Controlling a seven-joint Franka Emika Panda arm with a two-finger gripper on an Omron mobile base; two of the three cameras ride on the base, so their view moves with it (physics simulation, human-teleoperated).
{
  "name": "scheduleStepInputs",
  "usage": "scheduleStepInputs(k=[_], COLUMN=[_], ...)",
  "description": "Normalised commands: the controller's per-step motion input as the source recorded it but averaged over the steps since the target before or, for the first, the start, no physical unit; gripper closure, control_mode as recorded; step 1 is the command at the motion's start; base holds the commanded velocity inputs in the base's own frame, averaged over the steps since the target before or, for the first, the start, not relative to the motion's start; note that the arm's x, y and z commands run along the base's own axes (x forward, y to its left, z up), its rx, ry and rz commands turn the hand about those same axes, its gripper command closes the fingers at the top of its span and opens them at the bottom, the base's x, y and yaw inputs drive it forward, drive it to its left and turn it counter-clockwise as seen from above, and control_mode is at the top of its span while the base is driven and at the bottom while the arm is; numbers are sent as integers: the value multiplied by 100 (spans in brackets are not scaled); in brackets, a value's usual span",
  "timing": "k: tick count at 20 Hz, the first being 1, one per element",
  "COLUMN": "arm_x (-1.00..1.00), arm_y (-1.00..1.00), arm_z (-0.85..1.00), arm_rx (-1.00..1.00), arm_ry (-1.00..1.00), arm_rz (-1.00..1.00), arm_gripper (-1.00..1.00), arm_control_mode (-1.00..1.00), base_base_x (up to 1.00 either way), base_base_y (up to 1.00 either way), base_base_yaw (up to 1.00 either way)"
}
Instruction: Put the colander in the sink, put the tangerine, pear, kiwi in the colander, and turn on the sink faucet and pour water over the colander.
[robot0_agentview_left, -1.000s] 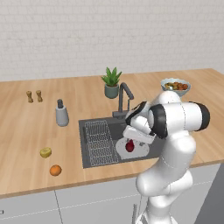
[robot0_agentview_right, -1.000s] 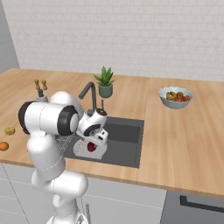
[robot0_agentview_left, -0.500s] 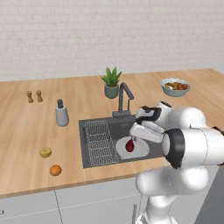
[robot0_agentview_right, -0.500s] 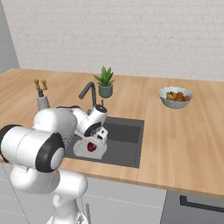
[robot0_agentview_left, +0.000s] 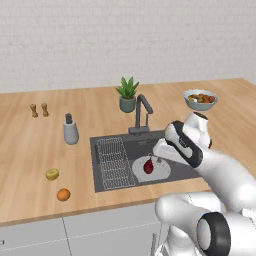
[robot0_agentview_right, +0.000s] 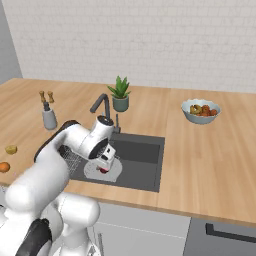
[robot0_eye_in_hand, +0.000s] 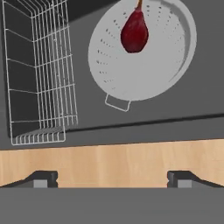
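Gripper (robot0_eye_in_hand: 112, 179) wide open, empty, over sink (robot0_agentview_left: 112, 182) front edge; pear (robot0_agentview_left: 148, 166) in colander (robot0_agentview_left: 162, 172). Tangerine (robot0_agentview_left: 63, 194) on desk (robot0_agentview_left: 30, 165), far left of sink.

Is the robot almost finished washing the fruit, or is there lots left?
Lots left. Done: the colander sits in the sink, with the dark red pear inside it. In hand: nothing; the end effector is open and empty above the sink's front edge. Left: the tangerine and the yellow-green kiwi lie on the counter, and no water runs from the sink faucet.
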Motion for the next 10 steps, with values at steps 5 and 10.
scheduleStepInputs(k=[5, 10], arm_x=[-48, -42], arm_y=[49, 71], arm_z=[67, 54], arm_rx=[-2, -6], arm_ry=[-3, -6], arm_rz=[0, 0], arm_gripper=[-100, -100], arm_control_mode=[-100, -100], base_base_x=[0, 0], base_base_y=[0, 0], base_base_yaw=[0, 0])
